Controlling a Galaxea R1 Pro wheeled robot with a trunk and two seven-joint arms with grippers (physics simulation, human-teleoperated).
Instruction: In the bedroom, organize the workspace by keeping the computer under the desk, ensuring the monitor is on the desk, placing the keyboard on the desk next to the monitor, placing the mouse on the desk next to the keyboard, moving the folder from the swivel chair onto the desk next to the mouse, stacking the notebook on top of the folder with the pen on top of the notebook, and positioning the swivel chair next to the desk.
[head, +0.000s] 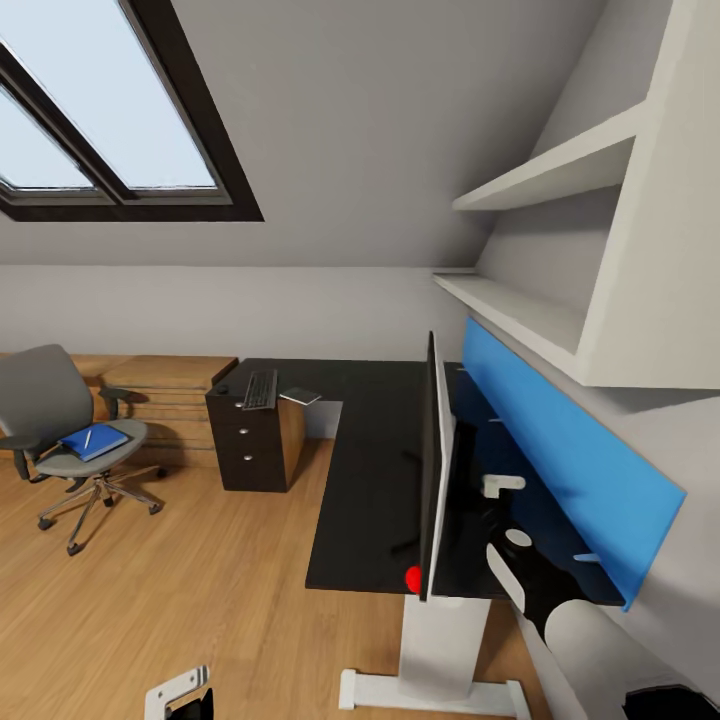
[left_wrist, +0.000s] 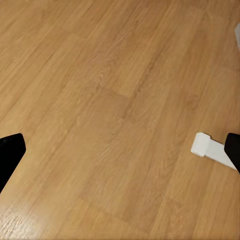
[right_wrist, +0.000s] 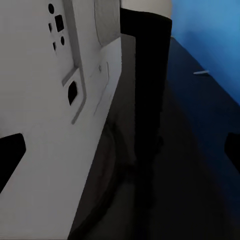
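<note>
Monitor (head: 434, 470) upright on tabletop (head: 365, 470) | folder (head: 95, 441) on swivel chair (head: 60, 430) | left fingers (left_wrist: 10, 155) spread | right fingers (right_wrist: 10, 155) spread behind monitor

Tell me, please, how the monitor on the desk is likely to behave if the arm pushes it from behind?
The monitor is a wide, thin panel on a narrow black stem, so it looks top-heavy and apt to tip under a high push. Its white back looks rigid and smooth, so a tool might slip. On the smooth black desk, a low push would probably slide it.
</note>
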